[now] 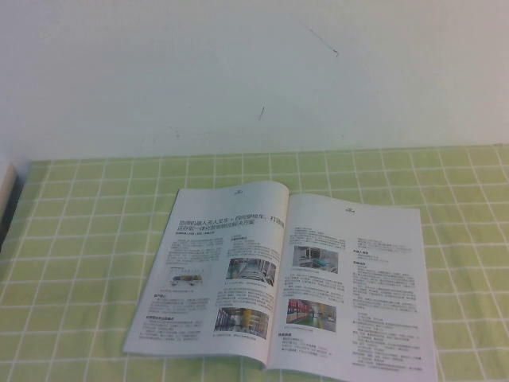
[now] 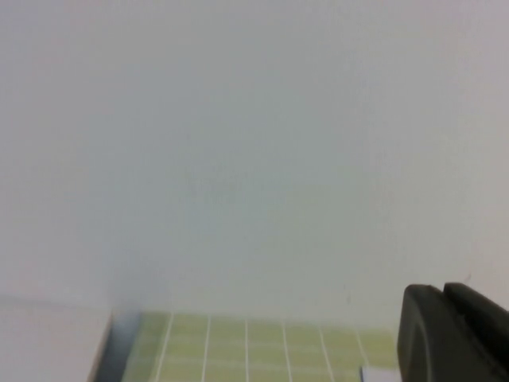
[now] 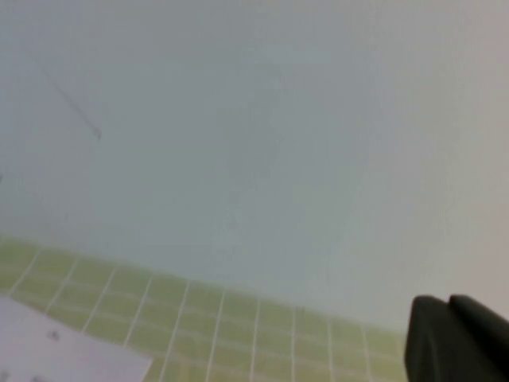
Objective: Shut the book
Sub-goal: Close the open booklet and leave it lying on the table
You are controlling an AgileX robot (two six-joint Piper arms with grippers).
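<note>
Open book: bold Chinese headline ran across the left page, characters too blurred to read. Body print was illegible.

High view: raised, robot's side, tilted down; checked cloth fills lower half of frame, wall upper half, open book lower centre. Both wrist views sit low, face the wall, mostly wall plus a strip of cloth. Dark bit of left gripper and right gripper edges into a frame corner of each. Right wrist view shares a book corner and wall scratch with high view.
</note>
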